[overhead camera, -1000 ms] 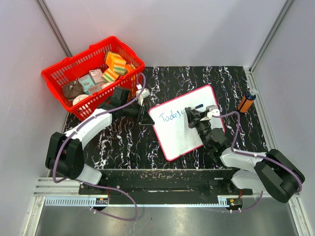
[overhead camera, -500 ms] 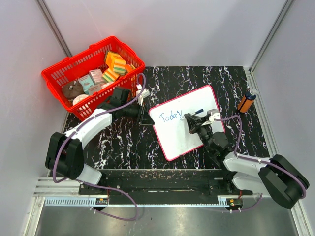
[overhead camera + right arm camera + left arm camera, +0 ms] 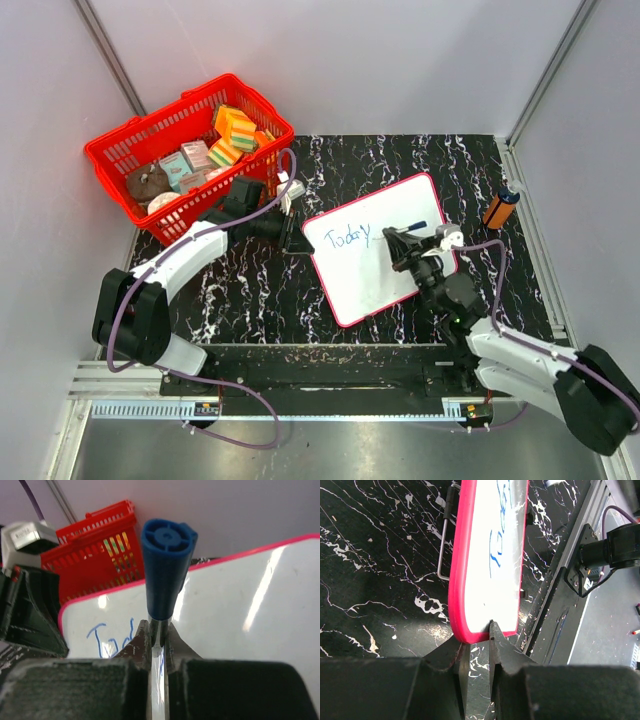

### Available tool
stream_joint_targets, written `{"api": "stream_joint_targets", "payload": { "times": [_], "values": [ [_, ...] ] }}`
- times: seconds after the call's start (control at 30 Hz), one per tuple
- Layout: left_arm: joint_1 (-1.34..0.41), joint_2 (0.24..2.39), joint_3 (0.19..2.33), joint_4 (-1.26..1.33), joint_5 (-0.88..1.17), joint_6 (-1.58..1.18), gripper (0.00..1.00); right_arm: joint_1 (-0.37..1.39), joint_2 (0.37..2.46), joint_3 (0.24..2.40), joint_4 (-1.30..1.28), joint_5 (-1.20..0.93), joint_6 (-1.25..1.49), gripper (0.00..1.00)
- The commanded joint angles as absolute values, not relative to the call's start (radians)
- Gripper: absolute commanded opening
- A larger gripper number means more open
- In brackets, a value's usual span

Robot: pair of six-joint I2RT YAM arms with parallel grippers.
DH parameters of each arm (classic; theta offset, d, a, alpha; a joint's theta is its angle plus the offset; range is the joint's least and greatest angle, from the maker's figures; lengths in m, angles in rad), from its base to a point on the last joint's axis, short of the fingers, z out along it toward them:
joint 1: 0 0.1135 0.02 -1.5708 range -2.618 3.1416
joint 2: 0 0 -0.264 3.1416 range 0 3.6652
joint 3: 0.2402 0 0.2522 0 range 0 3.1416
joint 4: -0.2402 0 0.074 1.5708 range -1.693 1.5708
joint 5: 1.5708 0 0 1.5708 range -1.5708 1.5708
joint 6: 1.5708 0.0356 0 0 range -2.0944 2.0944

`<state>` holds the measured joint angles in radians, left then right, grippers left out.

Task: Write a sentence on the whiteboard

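One whiteboard (image 3: 370, 285) lies tilted in the centre of the overhead view on the black marbled counter (image 3: 400, 160). It looks thin, stiff, light and slick, likely to skate under pen pressure, so the rim is the place to hold it. The left gripper (image 3: 476, 639) does exactly that, jaws pinching the red-pink edge at the board's left end. The right gripper (image 3: 157, 630) has its jaws nipped on one blue marker (image 3: 166, 565), aimed just right of the sentence (image 3: 346, 237), which is one word so far, "Today". One red basket (image 3: 160, 122) sits upper left.
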<state>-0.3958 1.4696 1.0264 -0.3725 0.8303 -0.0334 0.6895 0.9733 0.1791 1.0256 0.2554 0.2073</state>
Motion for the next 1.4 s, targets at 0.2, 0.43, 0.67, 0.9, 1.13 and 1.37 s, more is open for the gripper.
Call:
{"api": "stream_joint_targets", "payload": {
  "times": [0.2,0.43,0.67,0.9,1.13,1.37],
  "values": [
    [-0.463,1.462,1.008,-0.580,0.721,0.164,0.00,0.681,0.792,0.339,0.838,0.347,0.141,0.00],
    [-0.462,1.451,1.031,-0.649,0.631,0.204,0.00,0.683,0.796,0.322,0.827,0.350,0.167,0.00],
    [-0.462,1.399,1.016,-0.650,0.532,0.206,0.03,0.680,0.758,0.344,0.758,0.344,0.149,0.00],
    [-0.460,1.423,1.025,-0.650,0.502,0.206,0.24,0.680,0.719,0.336,0.715,0.370,0.169,0.00],
    [-0.460,1.454,1.043,-0.653,0.463,0.175,0.41,0.681,0.675,0.334,0.675,0.387,0.169,0.00],
    [-0.460,1.424,1.057,-0.644,0.439,0.170,0.55,0.681,0.658,0.345,0.657,0.385,0.156,0.00]
  ]
}}
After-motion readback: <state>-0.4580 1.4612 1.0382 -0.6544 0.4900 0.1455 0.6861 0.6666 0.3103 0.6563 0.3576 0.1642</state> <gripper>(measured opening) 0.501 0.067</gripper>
